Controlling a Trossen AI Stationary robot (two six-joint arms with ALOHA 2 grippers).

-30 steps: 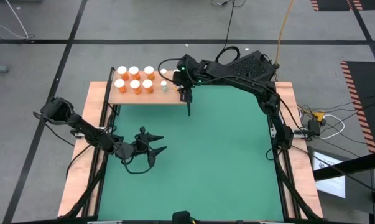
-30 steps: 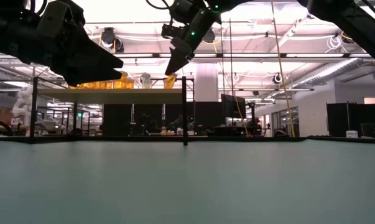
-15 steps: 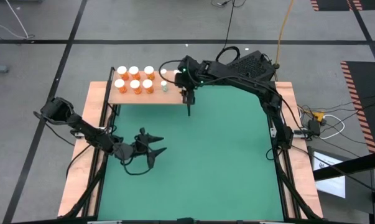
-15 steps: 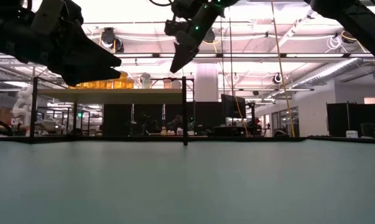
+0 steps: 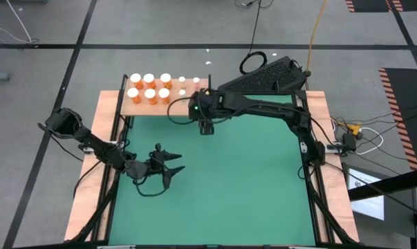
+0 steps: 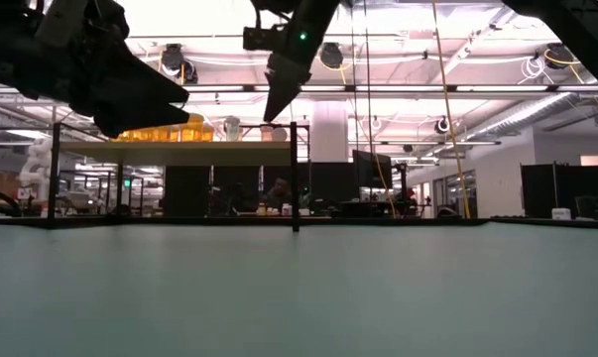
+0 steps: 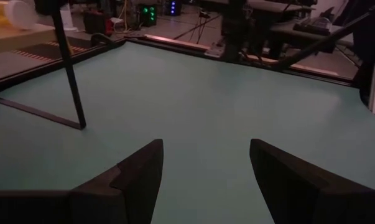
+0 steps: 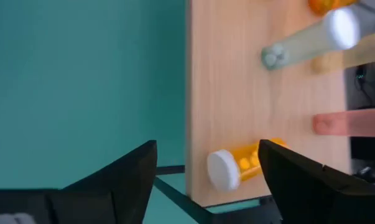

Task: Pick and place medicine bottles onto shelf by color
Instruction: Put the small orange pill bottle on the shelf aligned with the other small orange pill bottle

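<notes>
Six orange white-capped medicine bottles (image 5: 149, 88) stand clustered on the light wooden shelf (image 5: 164, 107), smaller ones beside them. The right gripper (image 5: 205, 128), fingers apart and empty, hovers just off the shelf's front edge; the left gripper (image 5: 172, 163), likewise spread, waits well away over the green mat (image 5: 249, 180).

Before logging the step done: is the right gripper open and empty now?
Yes. The right gripper has its fingers spread with nothing between them, above the shelf edge and the bottles.

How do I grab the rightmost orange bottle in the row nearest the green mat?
By its white cap, from straight above: the orange bottle stands upright on the shelf, neighbours close behind and beside it, so the top is probably freest.
</notes>
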